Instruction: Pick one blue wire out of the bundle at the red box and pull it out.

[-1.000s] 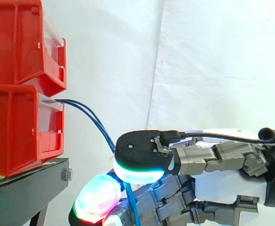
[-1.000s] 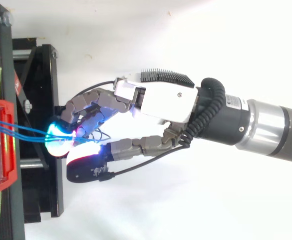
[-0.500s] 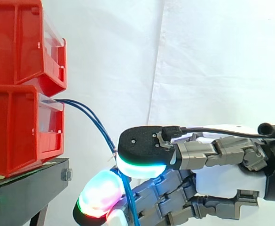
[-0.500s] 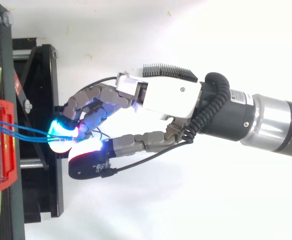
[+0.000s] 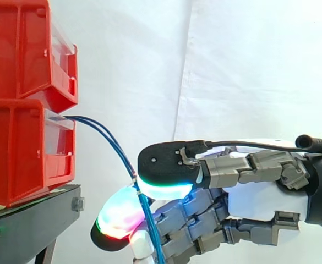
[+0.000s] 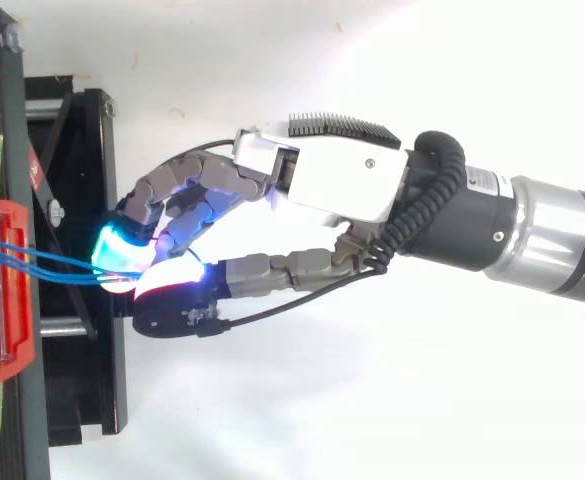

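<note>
Thin blue wires (image 5: 110, 141) left the front of the lower red box (image 5: 23, 148) side by side and sloped down into the glowing fingertips (image 5: 119, 215), pinched there under the thumb's pad. Below the fingertips they hung almost straight down. The box stood apart, beyond the fingertips.

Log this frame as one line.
phase: grasp | hand: shut, pads pinching blue wires | wires: both run into lower red bin | pull-out: not done
</note>
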